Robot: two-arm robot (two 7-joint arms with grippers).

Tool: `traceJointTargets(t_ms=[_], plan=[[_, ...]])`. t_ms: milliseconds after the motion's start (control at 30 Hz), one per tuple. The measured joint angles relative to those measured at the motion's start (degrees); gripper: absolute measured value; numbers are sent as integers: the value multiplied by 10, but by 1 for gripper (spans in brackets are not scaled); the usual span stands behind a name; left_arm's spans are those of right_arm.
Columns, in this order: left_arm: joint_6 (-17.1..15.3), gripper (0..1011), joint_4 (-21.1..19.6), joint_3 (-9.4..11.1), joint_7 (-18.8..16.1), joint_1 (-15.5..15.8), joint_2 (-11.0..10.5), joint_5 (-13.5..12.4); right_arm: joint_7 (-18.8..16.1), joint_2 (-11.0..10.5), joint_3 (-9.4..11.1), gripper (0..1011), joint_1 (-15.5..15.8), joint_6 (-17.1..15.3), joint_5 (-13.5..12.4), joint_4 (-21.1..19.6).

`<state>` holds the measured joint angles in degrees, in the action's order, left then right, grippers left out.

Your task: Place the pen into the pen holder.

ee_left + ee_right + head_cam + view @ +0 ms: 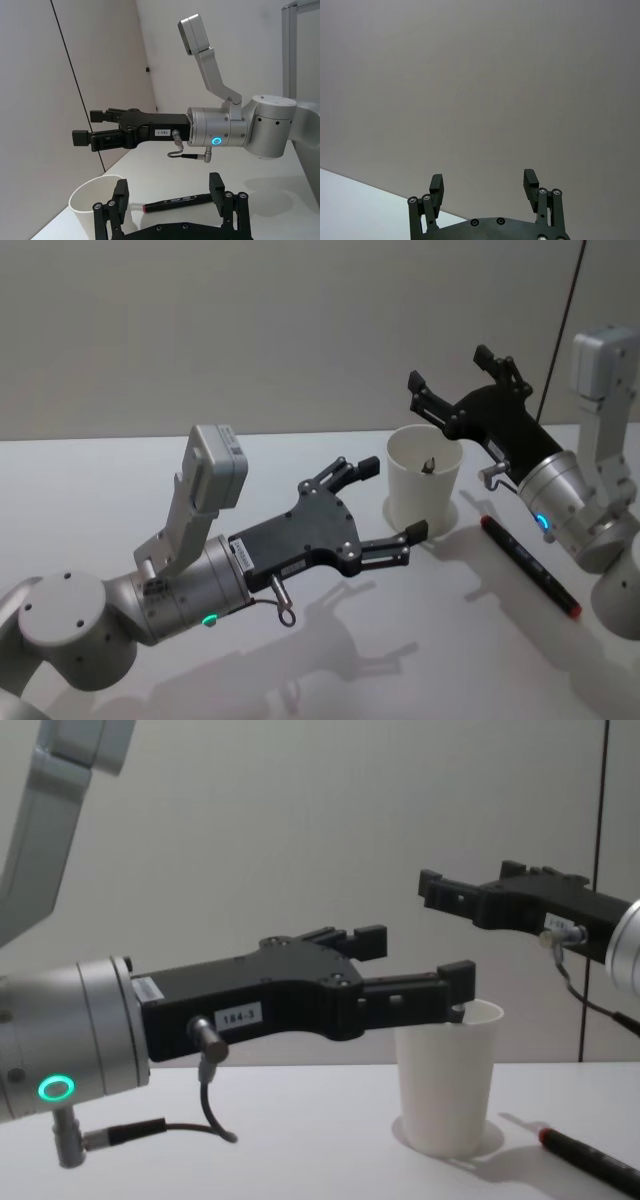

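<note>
Tag (240, 1016) on left gripper (412, 958) body: "184-3". Sticker (163, 133) on right gripper (89, 126) body: "183-1", upside down. White print on pen (180, 201): unreadable.

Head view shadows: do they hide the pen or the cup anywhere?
No. Head view: open left gripper throws a soft shadow on the table nearer the robot; pen and cup, by the raised right gripper, stay well lit. Chest view: only a faint shadow rings the cup's base.
</note>
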<state>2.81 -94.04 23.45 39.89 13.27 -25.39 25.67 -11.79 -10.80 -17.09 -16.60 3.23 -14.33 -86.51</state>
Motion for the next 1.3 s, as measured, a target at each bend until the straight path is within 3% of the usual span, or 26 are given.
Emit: traceJointTargets(t_ms=[300,1100,1300], plan=[[-2,1001,0,2,-26,0,2,-9,9,-10,5,1001,20,-6,-3,-17],[-19,1001,5,14,-208,2,19,-75,68,-73,36,1002,149,-45,-19,-126],[-24,1001,6,17,-254,2,23,-92,76,-82,40,1001,167,-50,-21,-141]])
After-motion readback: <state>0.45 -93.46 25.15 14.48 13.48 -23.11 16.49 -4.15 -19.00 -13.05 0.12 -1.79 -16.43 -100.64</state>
